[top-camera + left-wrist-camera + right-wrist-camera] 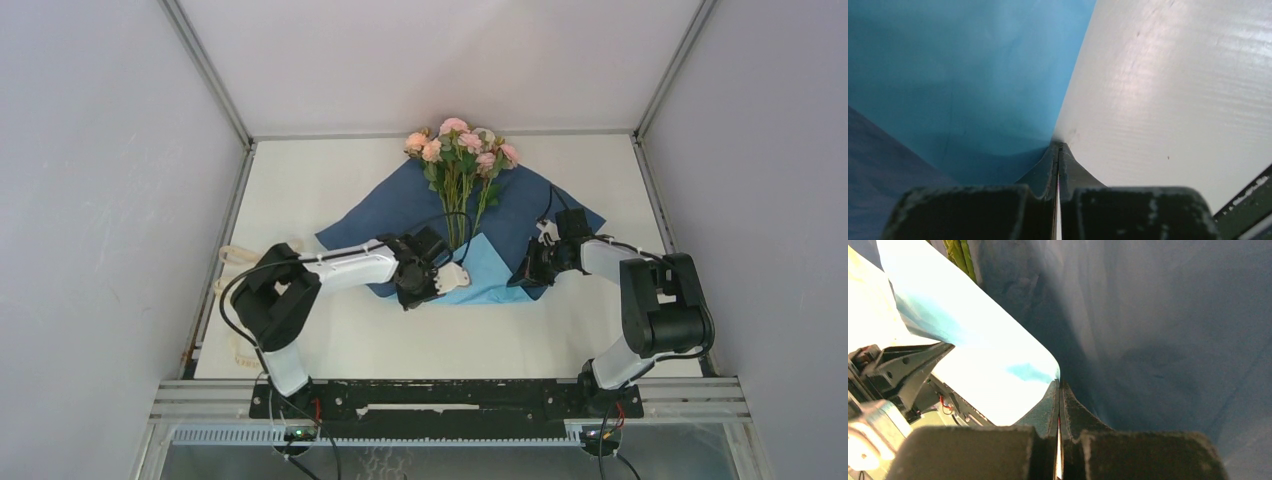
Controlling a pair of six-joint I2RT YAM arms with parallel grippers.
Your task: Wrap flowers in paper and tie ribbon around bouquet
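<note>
Pink and cream flowers (460, 150) lie upper centre, stems on navy paper (400, 205), its lower corner folded up light blue; ribbon (232, 254) far left.

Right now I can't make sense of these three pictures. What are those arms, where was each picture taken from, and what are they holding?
Those are two robot arms bolted at the near edge of a table. The wide picture comes from a camera above and behind them; each close-up comes from a camera on one wrist, looking along its claw. On the table lies a sheet of paper, navy side up, with a light-blue corner folded over. Flowers lie on it, blooms farthest away. A cream ribbon sits by the table's left edge. The left claw and the right claw are both shut, each pinching the paper.
</note>
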